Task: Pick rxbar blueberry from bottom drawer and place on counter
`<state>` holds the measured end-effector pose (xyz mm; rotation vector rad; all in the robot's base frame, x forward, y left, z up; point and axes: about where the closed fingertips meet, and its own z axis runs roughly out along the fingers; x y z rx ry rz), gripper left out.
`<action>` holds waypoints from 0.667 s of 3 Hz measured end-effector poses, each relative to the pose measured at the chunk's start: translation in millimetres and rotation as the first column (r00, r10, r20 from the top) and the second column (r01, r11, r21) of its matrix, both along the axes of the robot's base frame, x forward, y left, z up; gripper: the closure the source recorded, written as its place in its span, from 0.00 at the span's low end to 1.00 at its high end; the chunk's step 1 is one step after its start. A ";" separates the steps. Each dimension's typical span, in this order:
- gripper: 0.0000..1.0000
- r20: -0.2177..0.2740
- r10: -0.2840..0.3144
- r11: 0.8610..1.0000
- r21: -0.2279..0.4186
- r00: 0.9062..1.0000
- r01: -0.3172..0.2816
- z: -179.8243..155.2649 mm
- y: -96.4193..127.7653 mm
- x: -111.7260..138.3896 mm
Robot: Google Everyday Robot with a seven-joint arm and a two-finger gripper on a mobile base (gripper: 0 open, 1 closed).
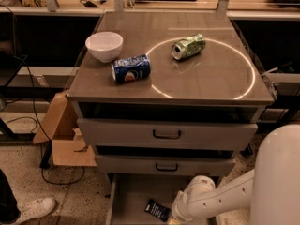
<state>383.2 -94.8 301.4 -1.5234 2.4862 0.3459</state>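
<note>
The rxbar blueberry (157,210) is a small flat dark bar lying tilted on the floor of the open bottom drawer (126,196), near its front. My white arm (211,203) reaches into the drawer from the lower right, its wrist just right of the bar. The gripper itself is hidden below the bottom edge of the view. The counter (206,74) is the grey-brown cabinet top with a thin white circle.
On the counter a white bowl (104,46) stands at the back left, a blue Pepsi can (131,69) lies beside it, and a crushed green can (188,46) lies inside the circle. Two upper drawers (166,135) are closed. A cardboard box (63,137) sits left of the cabinet.
</note>
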 end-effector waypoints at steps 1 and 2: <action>0.00 0.002 -0.067 0.998 -0.006 0.998 0.067 -29.1 5.6 10.7; 0.00 0.036 -0.096 0.995 0.000 0.995 0.096 -50.4 14.9 18.1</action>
